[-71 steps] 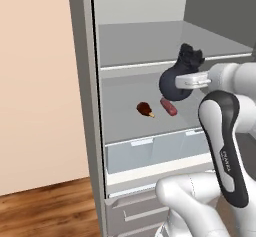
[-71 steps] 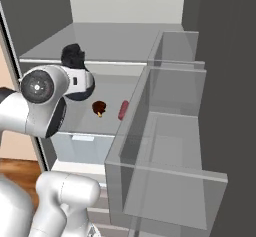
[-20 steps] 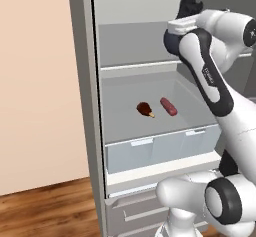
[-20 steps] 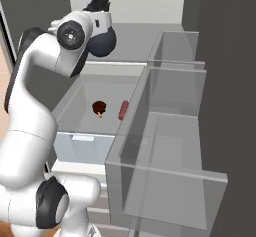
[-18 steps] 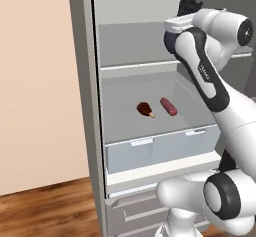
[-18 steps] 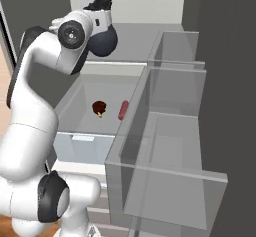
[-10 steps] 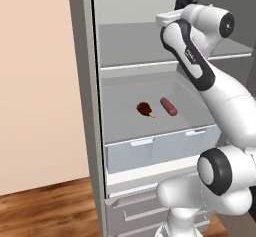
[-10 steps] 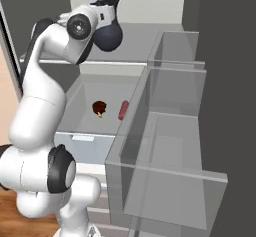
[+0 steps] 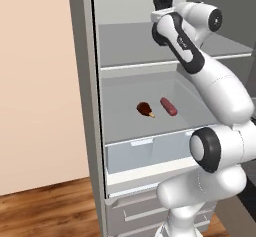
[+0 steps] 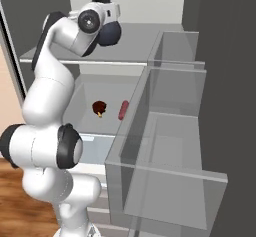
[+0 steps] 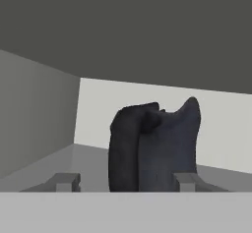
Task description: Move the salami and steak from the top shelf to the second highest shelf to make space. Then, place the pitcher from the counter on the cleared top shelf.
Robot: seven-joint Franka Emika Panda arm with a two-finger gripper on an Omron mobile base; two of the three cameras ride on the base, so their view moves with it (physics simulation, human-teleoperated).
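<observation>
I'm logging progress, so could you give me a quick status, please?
Gripper open around pitcher, at the level of the top shelf. Salami and steak on second highest shelf.

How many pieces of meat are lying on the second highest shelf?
2: the steak on the left and the salami on its right, apart, both on the second highest shelf. None seems hidden.

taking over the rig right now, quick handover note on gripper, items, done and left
Gripper: open around the pitcher, at the level of the top shelf, in front of the fridge's back wall.
Salami and steak: both lie side by side, apart, on the second highest shelf.
Done: both meats are moved down; the pitcher is off the counter and raised to the top shelf.
Left: pull the arm out. Whether the pitcher's base touches the shelf cannot be told.
</observation>
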